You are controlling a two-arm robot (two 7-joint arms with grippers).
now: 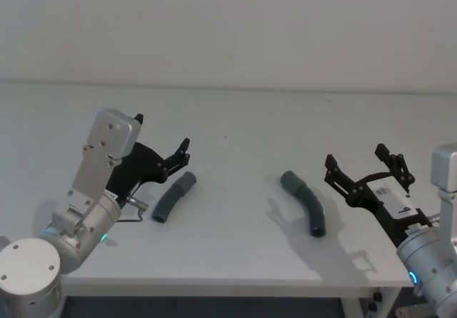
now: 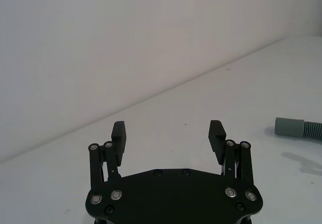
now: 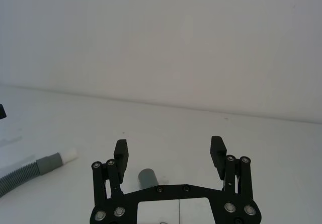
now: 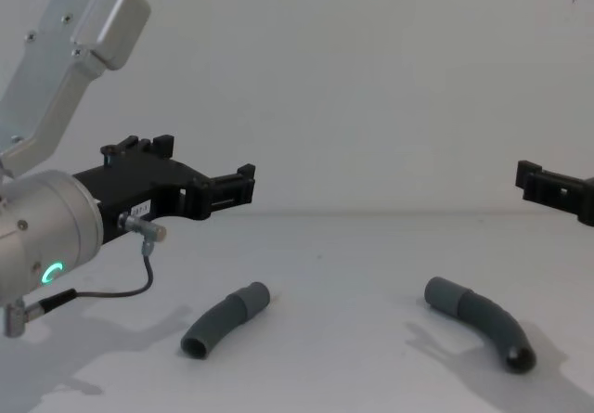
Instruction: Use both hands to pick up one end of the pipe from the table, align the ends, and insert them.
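Two grey pieces of the pipe lie apart on the white table (image 1: 235,250). The lighter, shorter piece (image 1: 173,196) lies at the left, just beside and below my left gripper (image 1: 163,133), which hovers open and holds nothing. The darker, longer piece (image 1: 305,202) lies at the right, its wide cuff end (image 1: 289,181) pointing away from me. My right gripper (image 1: 355,155) is open and stands a little to the right of it. In the right wrist view the dark cuff (image 3: 147,176) shows between the open fingers (image 3: 121,153), and the lighter piece's whitish tip (image 3: 70,154) lies farther off.
A plain white wall rises behind the table. The table's front edge (image 1: 214,284) runs close below both arms. In the chest view both pieces (image 4: 225,320) (image 4: 483,325) lie flat with bare table between them.
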